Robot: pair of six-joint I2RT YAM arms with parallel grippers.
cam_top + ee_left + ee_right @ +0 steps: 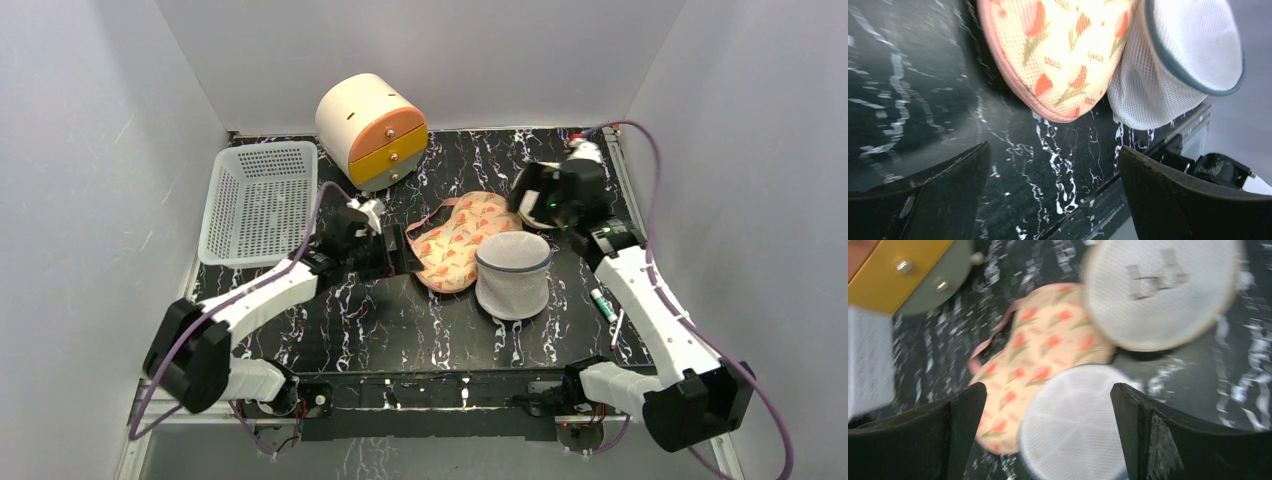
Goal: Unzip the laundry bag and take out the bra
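Left gripper (1053, 150) & right gripper (1048, 387) both gape empty; laundry bag (512, 275) stands ahead between right jaws, floral bra (455, 240) flat beside it, ahead of left jaws, seemingly out already, so next prob. just back off.

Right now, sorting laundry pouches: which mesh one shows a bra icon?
The flat beige round pouch; the white laundry bag stands upright with a blue-grey rim instead.

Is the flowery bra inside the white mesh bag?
No, the bra lies out on the table beside the bag.
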